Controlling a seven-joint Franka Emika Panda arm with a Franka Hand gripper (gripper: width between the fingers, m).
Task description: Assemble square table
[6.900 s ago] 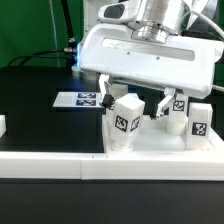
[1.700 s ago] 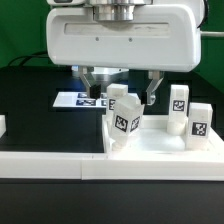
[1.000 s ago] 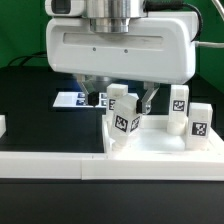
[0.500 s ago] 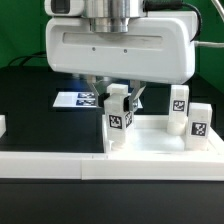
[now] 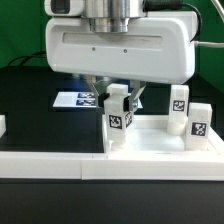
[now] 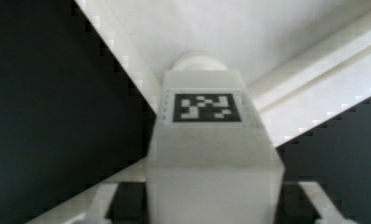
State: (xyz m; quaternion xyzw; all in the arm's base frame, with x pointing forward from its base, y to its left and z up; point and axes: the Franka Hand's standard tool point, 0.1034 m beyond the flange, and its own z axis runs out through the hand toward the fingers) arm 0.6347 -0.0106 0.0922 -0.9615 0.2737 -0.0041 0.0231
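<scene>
White plastic makes up every furniture part in view. In the exterior view the square tabletop (image 5: 160, 143), a tray with a raised rim, lies at lower right of the frame on the black table surface (image 5: 40, 120). One leg (image 5: 118, 113) stands upright at the tabletop's near left corner, just below centre frame, its black-and-white tag facing the camera. The gripper (image 5: 118, 96) hangs directly over this leg, and its two fingers (image 5: 99, 92) close against the leg's upper sides, clamping it. Two further legs (image 5: 180, 108) and (image 5: 199, 121) stand upright at the right edge of the frame, well apart from the gripper. The marker board (image 5: 78, 99) lies flat at centre left, behind the tabletop. A long low white wall strip (image 5: 50, 160) runs along the lower left.

In the wrist view the held leg (image 6: 203, 130) fills centre frame, tag uppermost, with dark finger pads (image 6: 125, 205) at both lower sides.
</scene>
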